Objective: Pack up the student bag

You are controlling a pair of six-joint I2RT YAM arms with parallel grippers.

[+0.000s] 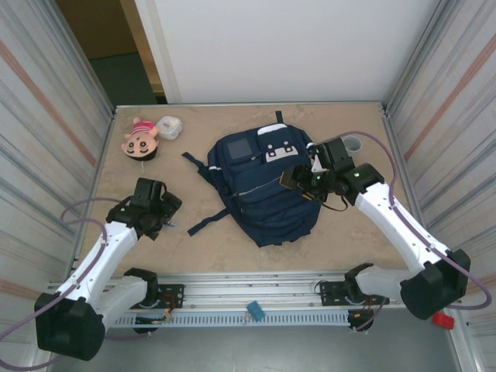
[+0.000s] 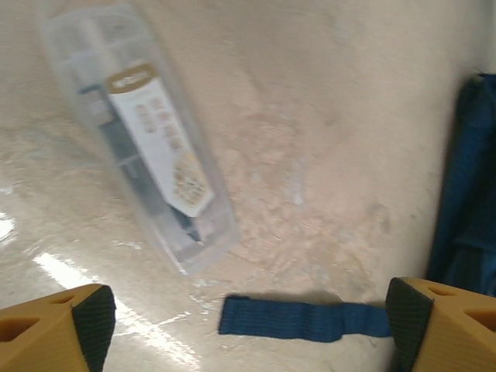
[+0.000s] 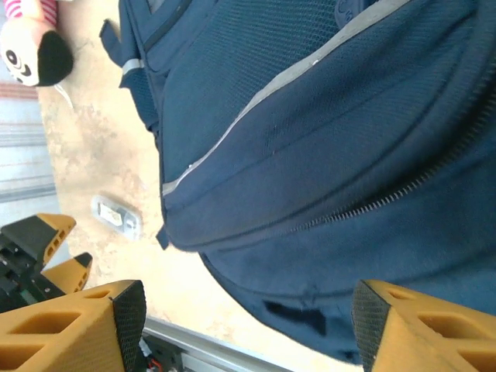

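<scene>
Bright even light; table (image 2: pixel 325 116) glare; slight wrist-view blur.

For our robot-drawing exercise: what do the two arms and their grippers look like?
The left arm and right arm have white tubular links, black joints and a looping lilac cable each. The left gripper and right gripper carry blocky orange-yellow fingers faced with black pads.

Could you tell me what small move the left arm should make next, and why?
Probably ease the left gripper forward and down over the clear plastic case. The gripper is open and empty, the case lies loose on the table just ahead of it, outside the backpack.
</scene>
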